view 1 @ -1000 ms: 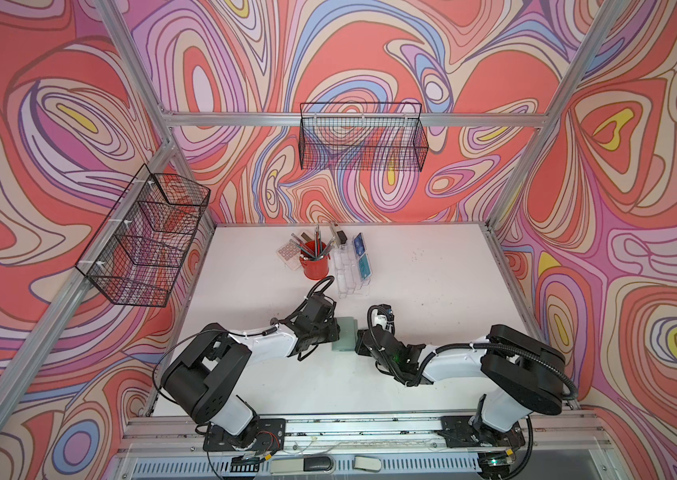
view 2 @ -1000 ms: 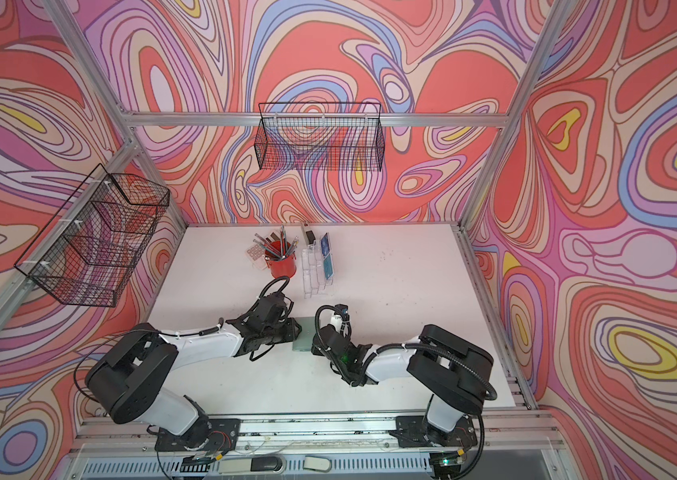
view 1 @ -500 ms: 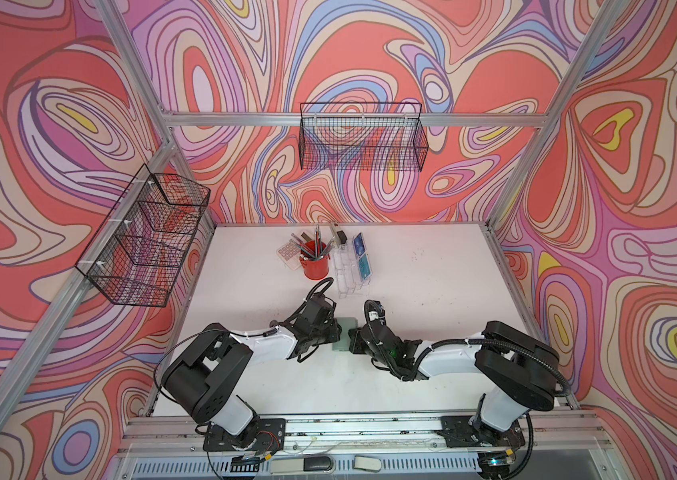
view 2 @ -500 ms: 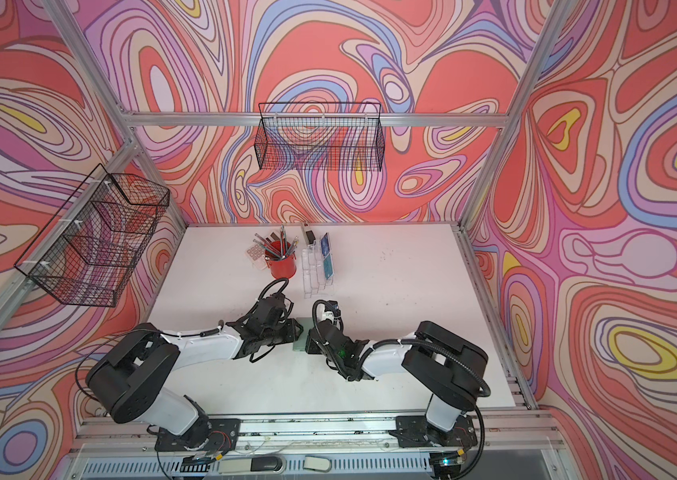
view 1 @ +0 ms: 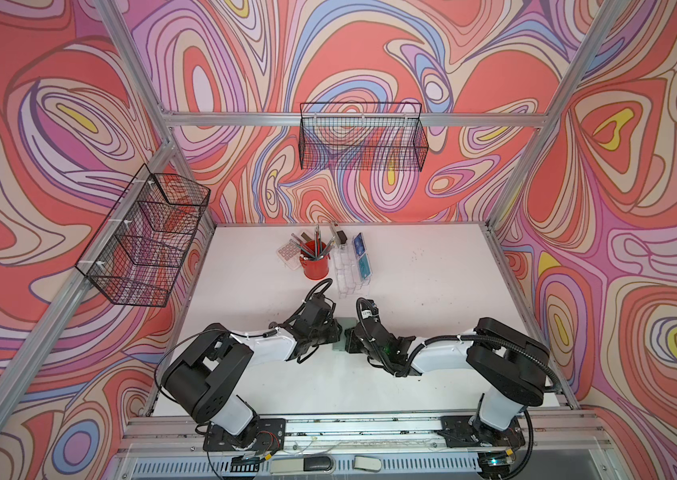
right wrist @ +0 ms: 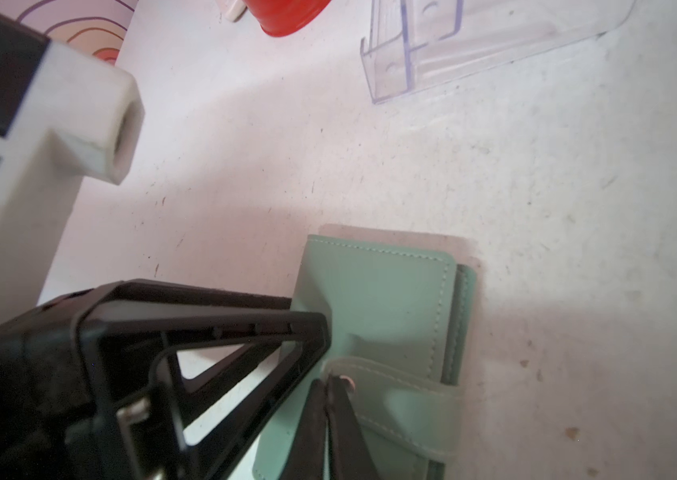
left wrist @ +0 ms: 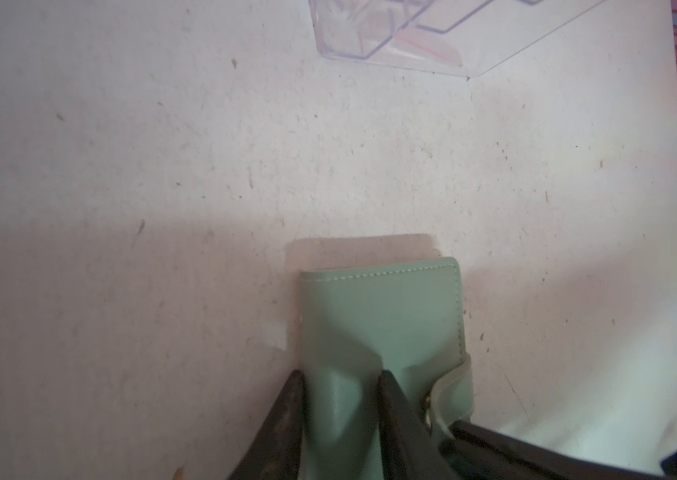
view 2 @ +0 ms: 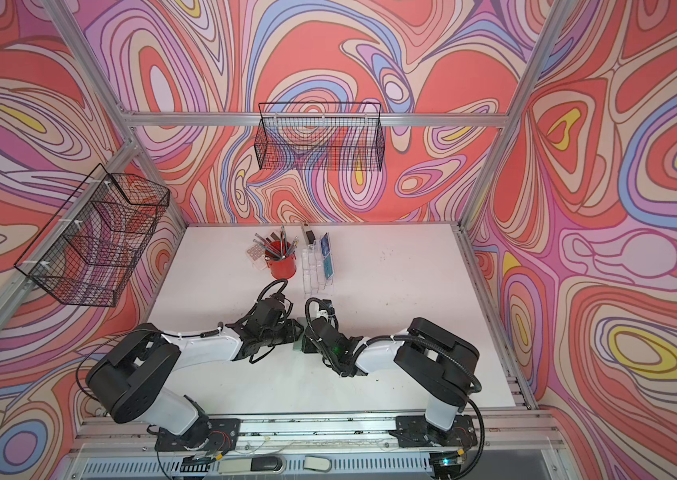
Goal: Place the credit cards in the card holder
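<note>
Swirling pink and red walls close in a white desk (view 1: 432, 291), and the clear stand (view 1: 345, 279) toward its back is the mark to steer by. Two credit cards (view 1: 364, 266), one blue and one teal, sit upright in the clear stand, not in the card holder. Just beside the clear stand is a red cup (view 1: 315, 266) of pens. On the robot's side of the clear stand, near it but apart, the card holder (right wrist: 378, 299) lies flat and closed between the two arms, its long axis pointing at the clear stand.

The left arm (view 1: 270, 345) comes at the card holder's spine side. The left jaws stand narrow with a ridge of the green cover squeezed between them, so they grip the card holder at that edge. The right arm (view 1: 436, 357) is nearer the strap (right wrist: 407, 395), which crosses the card holder the short way, from the open edge onto the cover. The right jaws are pressed together, tips right at the snap (right wrist: 345, 379) on the strap's end; whether they pinch the strap's lip I cannot tell.

The step in hand looks like unsnapping. For that, the strap's free end would have to peel away from the left jaws, toward the open edge, with the spine side pinned.
</note>
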